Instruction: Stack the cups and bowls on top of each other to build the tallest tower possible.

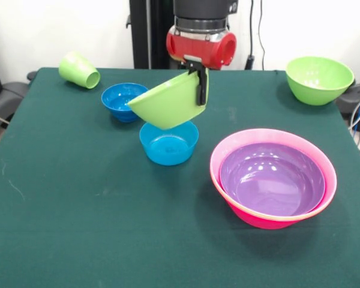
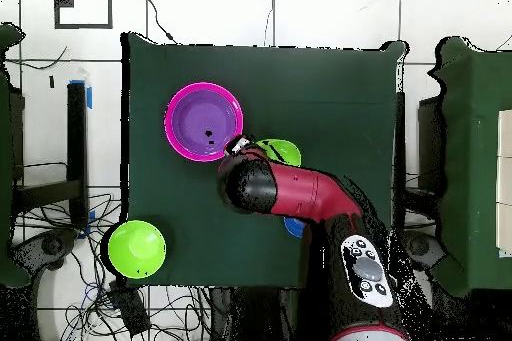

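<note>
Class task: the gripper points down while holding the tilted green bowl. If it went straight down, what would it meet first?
Probably the small blue bowl right under the held green bowl. The gripper seems above its near right rim, but depth is uncertain, so it might reach the table just in front.

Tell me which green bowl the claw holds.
The tilted green bowl, pinched by its rim in the claw above a blue bowl. The other green bowl sits upright at the table's corner.

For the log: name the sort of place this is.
Probably a robotics lab: a green-clothed table with plastic bowls, cables on the tiled floor, and a red arm whose end effector holds a green bowl.
</note>
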You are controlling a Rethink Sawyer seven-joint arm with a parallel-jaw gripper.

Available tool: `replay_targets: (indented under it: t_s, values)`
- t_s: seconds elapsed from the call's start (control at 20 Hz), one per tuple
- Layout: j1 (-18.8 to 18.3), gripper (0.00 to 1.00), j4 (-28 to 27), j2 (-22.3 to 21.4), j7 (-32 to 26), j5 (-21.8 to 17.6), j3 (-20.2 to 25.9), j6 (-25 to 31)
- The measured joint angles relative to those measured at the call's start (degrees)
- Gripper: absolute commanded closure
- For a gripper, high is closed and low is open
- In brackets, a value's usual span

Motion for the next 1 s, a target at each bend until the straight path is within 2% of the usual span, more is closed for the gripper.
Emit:
replay_targets:
  t_s: [0.55,1.0]
  values:
    - [4.2,1.00,-5.9,-2.6,0.0,6.9,-4.8,10.2]
    - [8.9,1.00,-12.7,0.2,1.5,13.0,-8.5,11.3]
